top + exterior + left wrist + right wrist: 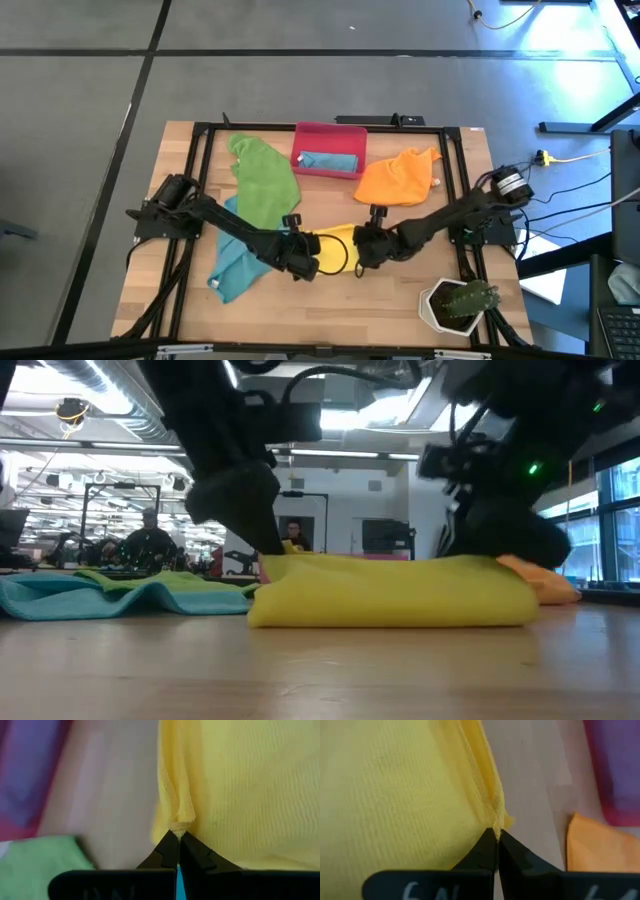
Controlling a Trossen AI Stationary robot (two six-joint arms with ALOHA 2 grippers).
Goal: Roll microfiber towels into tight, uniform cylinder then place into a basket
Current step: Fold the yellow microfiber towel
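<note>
Two tools pinched the yellow towel (338, 250) at opposite ends, mid-surface, its long axis running left-right between them. Left tool (178, 836) was fully closed on the towel's left edge fold; the right tool (496, 834) was likewise clamped on its right edge. Both arms sat equally near. The towel lay flat, folded, not yet a cylinder. Basket (330, 152) sat well apart at the far edge, a teal-blue towel (328, 161) already inside. Rolling probably needs both ends moved together.
</note>
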